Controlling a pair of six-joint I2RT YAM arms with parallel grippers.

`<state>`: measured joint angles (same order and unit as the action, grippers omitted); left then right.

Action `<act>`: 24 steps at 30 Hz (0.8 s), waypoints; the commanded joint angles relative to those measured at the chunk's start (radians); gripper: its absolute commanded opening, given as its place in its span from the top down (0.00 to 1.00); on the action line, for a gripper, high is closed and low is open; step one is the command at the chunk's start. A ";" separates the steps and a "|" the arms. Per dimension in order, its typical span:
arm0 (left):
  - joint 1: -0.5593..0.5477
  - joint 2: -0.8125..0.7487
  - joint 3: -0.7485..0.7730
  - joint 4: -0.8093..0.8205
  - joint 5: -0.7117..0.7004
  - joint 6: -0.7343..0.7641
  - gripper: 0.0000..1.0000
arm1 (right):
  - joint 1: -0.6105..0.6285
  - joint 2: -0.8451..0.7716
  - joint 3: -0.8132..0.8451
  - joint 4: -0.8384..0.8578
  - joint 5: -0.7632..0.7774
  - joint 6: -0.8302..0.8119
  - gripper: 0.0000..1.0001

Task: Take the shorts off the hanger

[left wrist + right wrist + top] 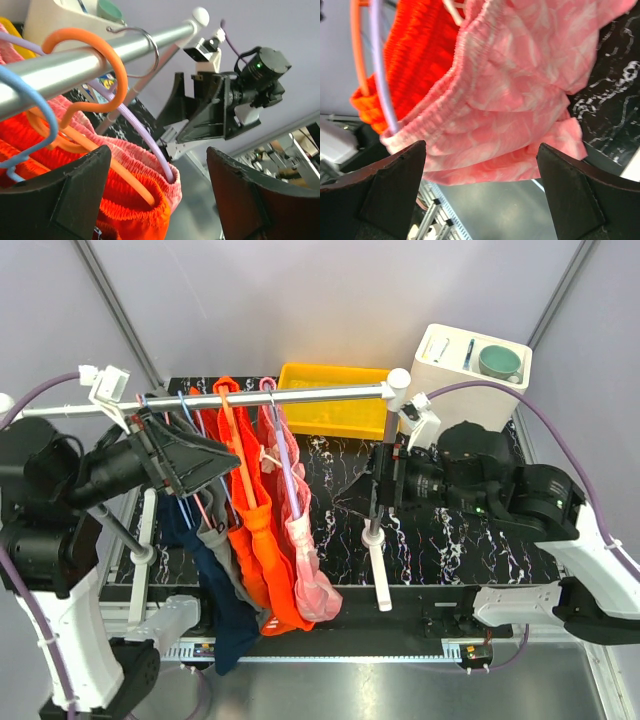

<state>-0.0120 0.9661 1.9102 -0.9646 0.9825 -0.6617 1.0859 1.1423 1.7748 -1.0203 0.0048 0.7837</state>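
- The rail (300,393) carries the hangers. The pink shorts (305,540) hang outermost on a lilac hanger (378,60), with the orange shorts (255,530) just beside them.
- The yellow bin's (335,371) inside is mostly hidden, and the white box (440,360) holds a green cup (500,362).
- Both end effectors gape wide and empty. The right end effector (480,190) should probably pinch the pink waistband while the left end effector (160,200) steadies the hanger.

One rail (260,395) carries five garments: one pink shorts (305,550), two orange shorts (262,540), one grey garment (222,555), one navy garment (225,630). One yellow bin (330,400) and one white box (445,375) stand by the table (450,540)'s far edge.
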 commanded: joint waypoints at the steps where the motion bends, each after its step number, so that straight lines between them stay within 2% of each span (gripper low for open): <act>1: -0.187 0.022 -0.002 0.015 -0.178 0.036 0.19 | 0.006 0.019 0.014 -0.047 0.099 -0.034 0.00; 2: -0.219 0.017 -0.016 0.033 -0.259 0.024 0.20 | 0.008 0.019 0.011 -0.046 0.098 -0.037 0.00; 4: -0.346 0.019 -0.063 0.091 -0.323 -0.013 0.25 | 0.008 0.019 0.014 -0.040 0.098 -0.046 0.00; 5: -0.403 0.028 -0.063 0.095 -0.432 -0.007 0.26 | 0.006 0.025 0.014 -0.037 0.092 -0.052 0.00; 6: -0.508 0.032 -0.059 0.095 -0.485 -0.003 0.27 | 0.006 0.028 0.015 -0.028 0.087 -0.069 0.00; 7: -0.547 0.034 -0.045 0.095 -0.534 -0.001 0.26 | 0.008 0.030 0.017 -0.026 0.083 -0.073 0.00; 9: -0.578 0.022 -0.030 0.083 -0.636 0.011 0.26 | 0.008 0.036 0.020 -0.030 0.087 -0.077 0.00; 12: -0.585 0.039 -0.005 0.055 -0.637 -0.002 0.28 | 0.006 0.043 0.025 -0.043 0.106 -0.080 0.00; 13: -0.600 0.048 -0.002 0.056 -0.642 -0.013 0.32 | 0.006 0.043 0.026 -0.044 0.110 -0.083 0.00; 14: -0.627 0.063 0.004 0.058 -0.694 -0.013 0.34 | 0.008 0.042 0.028 -0.043 0.112 -0.084 0.00; 15: -0.701 0.068 0.013 0.055 -0.747 -0.004 0.34 | 0.008 0.042 0.028 -0.041 0.115 -0.087 0.00; 17: -0.764 0.072 0.038 0.037 -0.915 0.014 0.34 | 0.006 0.034 0.020 -0.038 0.129 -0.084 0.00; 19: -0.834 0.097 0.096 -0.038 -1.019 0.011 0.35 | 0.006 0.028 0.011 -0.034 0.142 -0.081 0.00; 20: -0.862 0.136 0.117 -0.063 -1.098 0.014 0.40 | 0.006 0.024 0.005 -0.032 0.142 -0.080 0.00; 23: -1.043 0.233 0.240 -0.176 -1.351 0.005 0.43 | 0.006 0.022 0.003 -0.032 0.149 -0.081 0.00; 24: -1.139 0.261 0.319 -0.244 -1.419 0.001 0.43 | 0.006 0.019 0.003 -0.032 0.152 -0.081 0.00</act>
<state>-0.9577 1.1240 2.0731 -1.0618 -0.0509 -0.6617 1.0863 1.1801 1.7737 -1.0687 0.1131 0.7147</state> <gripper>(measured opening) 0.579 0.994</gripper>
